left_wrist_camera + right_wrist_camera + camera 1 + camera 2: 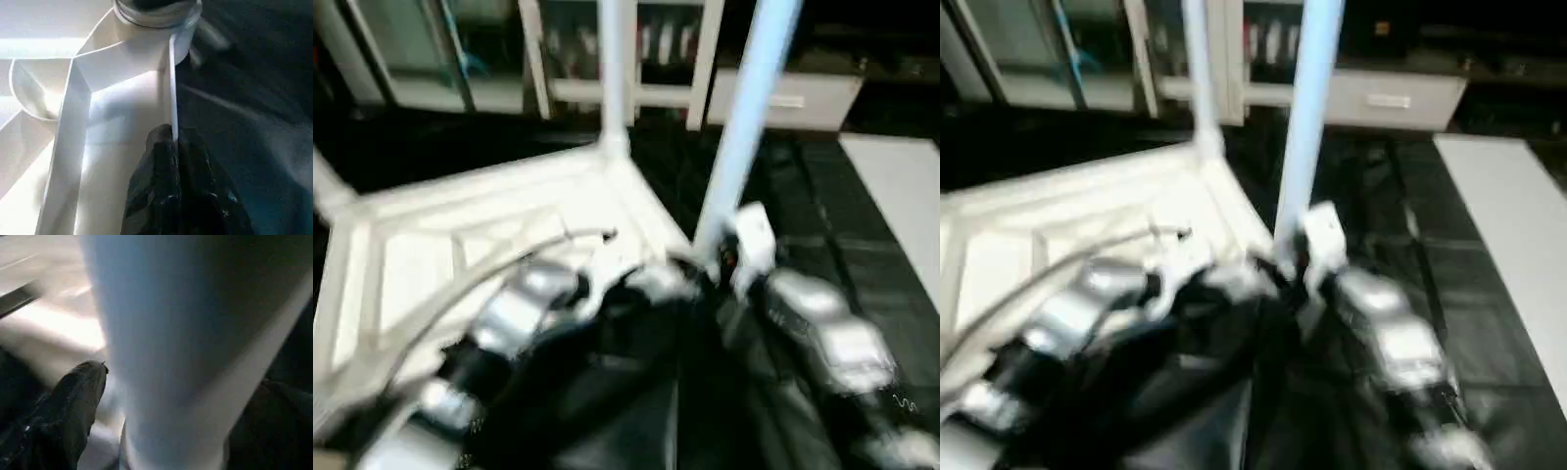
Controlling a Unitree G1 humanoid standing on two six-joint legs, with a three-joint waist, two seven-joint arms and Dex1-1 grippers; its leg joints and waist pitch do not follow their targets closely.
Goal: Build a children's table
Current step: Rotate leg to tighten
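right gripper (pixel 161 431) is spread wide around a leg (pixel 749 117) stood in the near corner socket; left gripper (pixel 176 161) is pinched on the tabletop (pixel 460 245) rim beside it. leg-fitting step, seating probably needs checking next.

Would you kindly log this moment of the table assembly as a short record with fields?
Workpiece: large white plastic tabletop, lying underside up on the black-covered surface
Legs standing: one white tapered round leg at the far corner; another at the near corner by the right claw
Left claw: shut, pinching the tabletop's thin edge wall below a round corner socket
Right claw: fingers spread either side of the near leg, dark finger apart from it
Background: white glass-door cabinet
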